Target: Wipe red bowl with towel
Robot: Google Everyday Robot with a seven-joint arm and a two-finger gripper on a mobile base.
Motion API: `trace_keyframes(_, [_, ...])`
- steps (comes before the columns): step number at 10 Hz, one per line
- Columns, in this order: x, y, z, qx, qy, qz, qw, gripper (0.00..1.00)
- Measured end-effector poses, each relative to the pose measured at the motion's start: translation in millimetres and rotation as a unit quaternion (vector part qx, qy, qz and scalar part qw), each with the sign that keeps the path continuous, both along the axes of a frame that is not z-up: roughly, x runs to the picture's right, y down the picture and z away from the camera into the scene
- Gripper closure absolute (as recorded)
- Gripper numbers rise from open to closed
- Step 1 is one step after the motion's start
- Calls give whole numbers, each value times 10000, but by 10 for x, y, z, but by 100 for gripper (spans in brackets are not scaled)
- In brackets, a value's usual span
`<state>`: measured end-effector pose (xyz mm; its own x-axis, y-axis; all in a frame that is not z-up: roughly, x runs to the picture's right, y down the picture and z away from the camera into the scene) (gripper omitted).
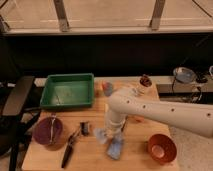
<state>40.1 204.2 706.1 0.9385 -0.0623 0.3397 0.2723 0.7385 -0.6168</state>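
No readable text anywhere, even on end effector point(112, 131) at the towel point(116, 148)

Hand point(111, 133) raised above the pale blue towel point(116, 149) (crumpled, on the wooden table point(92, 158)), red bowl point(161, 148) well apart.
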Motion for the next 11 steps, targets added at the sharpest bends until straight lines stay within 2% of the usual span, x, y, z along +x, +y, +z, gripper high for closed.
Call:
trace_keyframes(3, [697, -167, -71, -77, 681, 298, 9972, 100])
trace_keyframes(4, [993, -188, -82, -141, 930, 558, 9940, 100])
trace_keyframes(6, [1324, -169, -104, -246, 1121, 974, 9886, 100])
trace_keyframes(11, [1312, -179, -80, -225, 1126, 978, 9886, 100])
